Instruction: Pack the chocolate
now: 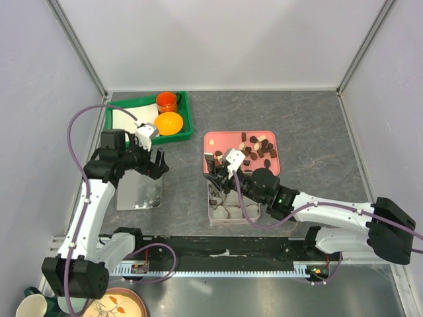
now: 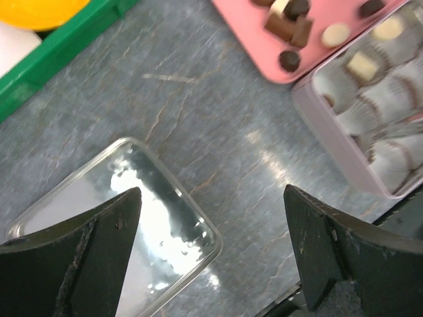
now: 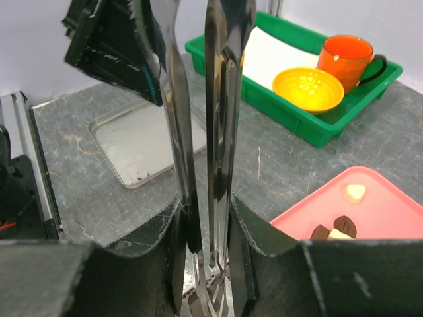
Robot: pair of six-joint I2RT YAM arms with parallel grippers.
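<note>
While clamped on metal tongs [image 3: 221, 99], right gripper [image 3: 206, 224] hangs over tin [image 1: 213, 218]. Left gripper [image 1: 157, 165], fingers spread wide and empty, hovers above lid [image 1: 135, 198] at tin's 9 o'clock. Chocolate [image 1: 259, 150]: mostly on pink tray [image 1: 221, 140] at tin's 12 o'clock; a few pieces [image 2: 362, 64] inside tin.

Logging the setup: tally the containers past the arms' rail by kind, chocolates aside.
Trays: 2 (green plastic tray, pink flat tray)
Orange ceramic mug: 1
Yellow round bowl: 1
Square tin of paper cups: 1
Flat silver tin lid: 1
Total: 6
</note>
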